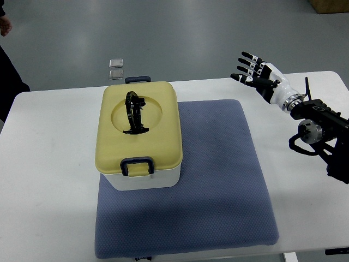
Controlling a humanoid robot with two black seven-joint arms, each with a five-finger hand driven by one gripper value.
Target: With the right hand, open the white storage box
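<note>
Plainly unlabelled, the white storage box (140, 146) (yellow lid latched) sits on a blue mat (218, 185); right hand (257, 73) hovers well apart, fingers spread, empty.

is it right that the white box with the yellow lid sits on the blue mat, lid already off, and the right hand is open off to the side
Not quite: the top view shows the yellow lid on the white box, latch down. The rest holds: the box sits on the blue mat, and the right hand is open, off to the side.
</note>
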